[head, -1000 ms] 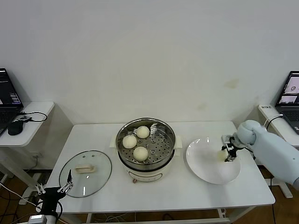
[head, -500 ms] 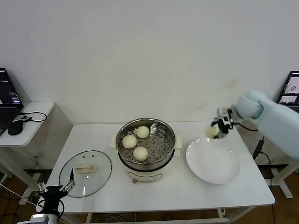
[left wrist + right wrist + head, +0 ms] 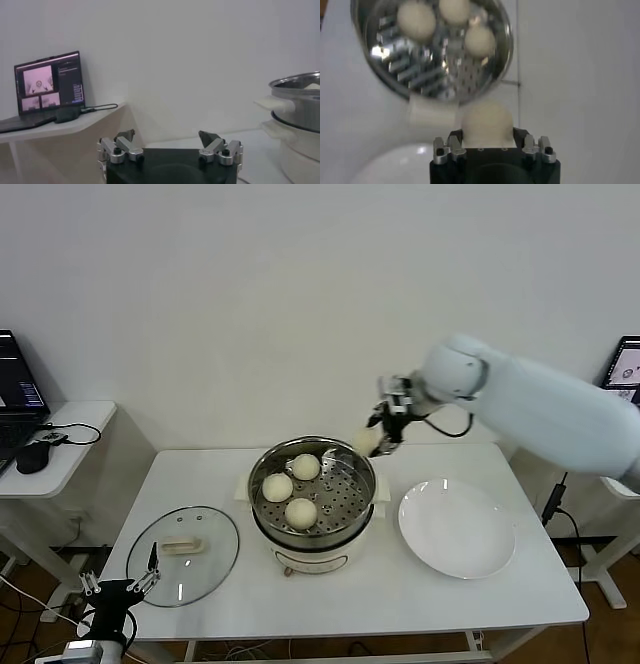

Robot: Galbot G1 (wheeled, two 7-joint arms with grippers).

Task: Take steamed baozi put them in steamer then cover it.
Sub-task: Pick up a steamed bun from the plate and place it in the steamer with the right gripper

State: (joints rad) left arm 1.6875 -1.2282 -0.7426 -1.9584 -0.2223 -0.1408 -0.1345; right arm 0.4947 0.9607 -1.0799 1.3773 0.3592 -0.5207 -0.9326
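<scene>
Right end effector (image 3: 382, 434): clamped on one steamed baozi (image 3: 366, 441), its fingers pressing the bun from both sides; in the right wrist view the bun (image 3: 487, 122) sits between the fingertips.
Position of right end effector: in the air, above the steamer's right rim, on the side nearest the plate.
Held baozi: off the counter, clear of the basket, not touching the other buns.
Steamer (image 3: 350, 502): shiny perforated basket on a cream-white pot base, at the middle of the counter; uncovered.
Baozi in steamer: three, one toward the back (image 3: 306, 467), one at the left (image 3: 277, 487), one at the front (image 3: 301, 512); close together but apart. In the right wrist view they show as three pale rounds in the basket (image 3: 431, 55).
Plate (image 3: 457, 529): flat, white, on the counter just right of the steamer, nothing on it.
Cover (image 3: 183, 555): glass lid with cream-white handle, lying flat on the counter left of the steamer, well apart from it.
Left end effector (image 3: 120, 588): fingers spread wide apart, holding nothing, low at the counter's front left edge beside the cover; the left wrist view shows the same gap (image 3: 170, 146).
Counter (image 3: 340, 604): white.
Side desk (image 3: 70, 449): at the left, carrying a laptop (image 3: 18, 389).
</scene>
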